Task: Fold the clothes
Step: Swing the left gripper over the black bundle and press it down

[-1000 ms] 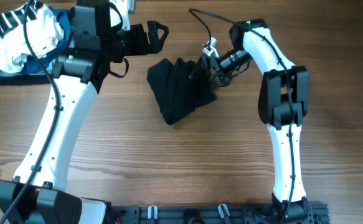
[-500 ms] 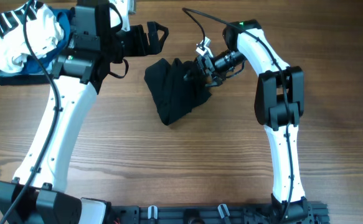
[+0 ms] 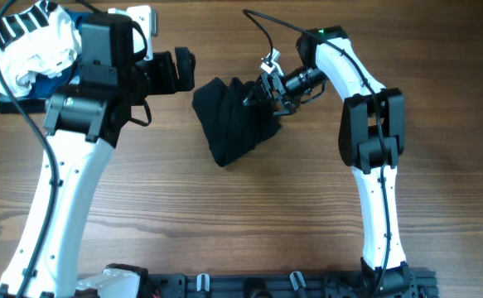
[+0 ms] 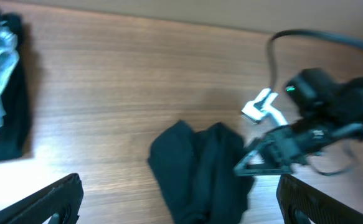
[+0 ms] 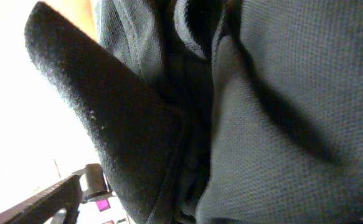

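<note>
Currently: right gripper [image 3: 256, 95] nosed into the black garment [image 3: 229, 124], left gripper [image 3: 188, 70] clear of it.
I see my right gripper's jaws wide apart against the garment's upper right edge, cloth filling its camera; I cannot tell whether any fold is caught. My left gripper, jaws spread just as wide, hovers near the garment's upper left, touching nothing. The garment lies crumpled on the table [image 3: 224, 215]; a stack of garments [image 3: 30, 50] sits well off to its left.
</note>
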Available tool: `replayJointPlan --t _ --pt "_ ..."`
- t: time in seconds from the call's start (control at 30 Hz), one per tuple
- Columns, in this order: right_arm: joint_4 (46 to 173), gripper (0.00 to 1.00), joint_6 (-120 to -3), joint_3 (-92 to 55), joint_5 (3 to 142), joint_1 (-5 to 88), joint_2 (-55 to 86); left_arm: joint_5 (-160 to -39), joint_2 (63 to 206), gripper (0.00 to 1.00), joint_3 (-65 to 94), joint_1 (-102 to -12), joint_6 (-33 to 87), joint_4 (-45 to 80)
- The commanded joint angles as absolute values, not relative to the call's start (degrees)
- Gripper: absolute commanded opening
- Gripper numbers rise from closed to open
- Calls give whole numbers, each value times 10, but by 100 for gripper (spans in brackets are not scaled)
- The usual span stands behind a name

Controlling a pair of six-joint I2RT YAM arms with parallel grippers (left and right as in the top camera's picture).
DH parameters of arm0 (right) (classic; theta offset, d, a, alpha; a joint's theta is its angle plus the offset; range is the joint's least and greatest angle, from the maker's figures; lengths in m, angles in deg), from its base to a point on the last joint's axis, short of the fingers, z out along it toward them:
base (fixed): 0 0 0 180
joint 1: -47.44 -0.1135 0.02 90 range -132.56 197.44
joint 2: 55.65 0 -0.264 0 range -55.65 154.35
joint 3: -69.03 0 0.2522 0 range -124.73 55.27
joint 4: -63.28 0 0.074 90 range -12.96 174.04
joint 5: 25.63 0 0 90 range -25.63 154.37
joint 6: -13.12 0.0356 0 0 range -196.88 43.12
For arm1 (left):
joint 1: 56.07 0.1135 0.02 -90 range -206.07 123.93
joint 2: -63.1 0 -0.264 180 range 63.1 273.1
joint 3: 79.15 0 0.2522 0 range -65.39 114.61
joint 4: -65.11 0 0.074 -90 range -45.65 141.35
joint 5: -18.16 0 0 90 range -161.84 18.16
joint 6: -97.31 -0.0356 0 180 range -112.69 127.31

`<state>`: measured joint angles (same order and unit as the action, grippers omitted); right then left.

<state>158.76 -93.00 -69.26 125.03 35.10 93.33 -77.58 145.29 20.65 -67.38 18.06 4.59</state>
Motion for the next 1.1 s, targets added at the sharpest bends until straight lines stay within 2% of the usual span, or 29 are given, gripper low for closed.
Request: replayJointPlan --t 0.0,0.17,0.27,0.4,0.47,0.63,0.77,1.07 --pt "1577 99 -910 -695 1275 347 949 -712 1472 100 205 -674 169 37" --pt "1512 100 -817 -695 1261 404 949 -728 1498 100 205 -703 170 35" --pt "1494 100 -756 -695 1203 461 949 -743 1523 100 205 -757 169 56" --pt "1512 100 -768 -695 1195 536 949 -742 1609 100 205 -839 170 70" --pt "1536 100 -772 -695 1169 560 949 -667 1654 100 205 -871 220 60" --pt "1553 100 -783 -695 1122 566 949 -563 1683 100 205 -895 263 24" --pt "1555 100 -784 -695 1122 559 949 -568 1687 100 205 -907 273 58" --pt "1584 100 -800 -695 1122 558 949 -503 1730 99 213 -1027 241 99"
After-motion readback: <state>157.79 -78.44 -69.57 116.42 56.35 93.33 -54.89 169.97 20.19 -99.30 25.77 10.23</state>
